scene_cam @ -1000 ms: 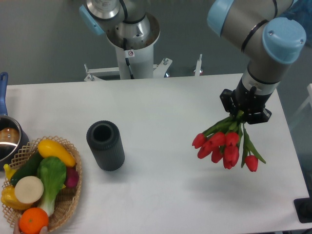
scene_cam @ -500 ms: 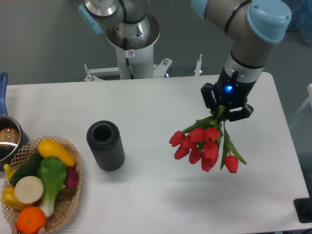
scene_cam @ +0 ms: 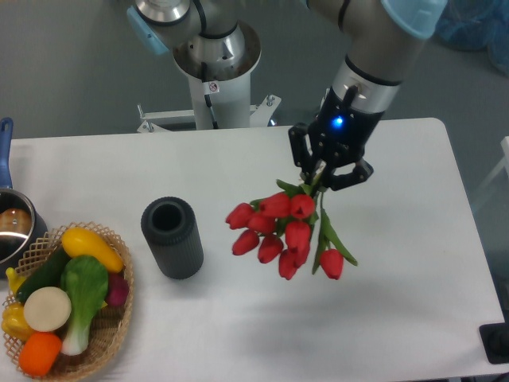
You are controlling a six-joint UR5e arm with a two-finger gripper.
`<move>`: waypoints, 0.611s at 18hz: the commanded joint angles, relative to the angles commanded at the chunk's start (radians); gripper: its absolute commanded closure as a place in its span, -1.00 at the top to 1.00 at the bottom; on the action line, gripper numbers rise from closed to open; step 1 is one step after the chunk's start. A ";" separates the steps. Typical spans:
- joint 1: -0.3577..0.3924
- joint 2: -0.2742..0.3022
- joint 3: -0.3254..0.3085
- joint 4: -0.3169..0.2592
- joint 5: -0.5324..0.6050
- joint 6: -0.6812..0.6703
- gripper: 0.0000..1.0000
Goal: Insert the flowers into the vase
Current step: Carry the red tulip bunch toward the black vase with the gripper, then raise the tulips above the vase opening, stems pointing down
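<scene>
My gripper [scene_cam: 324,177] is shut on the green stems of the flowers [scene_cam: 278,230], a bunch of red tulips with closed buds that hangs in the air above the table, buds pointing down and to the left. The vase [scene_cam: 172,237], a dark ribbed cylinder with an open round mouth, stands upright on the white table to the left of the bunch. A gap of bare table lies between the nearest bud and the vase. The fingertips are plainly visible, closed around the stems.
A wicker basket [scene_cam: 115,322] of colourful vegetables sits at the front left corner. A steel pot [scene_cam: 14,228] with a blue handle is at the left edge. The robot base [scene_cam: 216,72] stands behind the table's far edge.
The arm has carried the flowers leftward, and slightly toward the back of the table, closer to the vase. The vase has not moved.
</scene>
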 joint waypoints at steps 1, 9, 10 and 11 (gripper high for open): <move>0.000 0.015 -0.006 0.002 -0.015 -0.009 -0.99; 0.003 0.094 -0.149 0.158 -0.225 -0.088 -1.00; 0.003 0.098 -0.170 0.173 -0.247 -0.089 -1.00; 0.003 0.106 -0.190 0.181 -0.264 -0.092 -1.00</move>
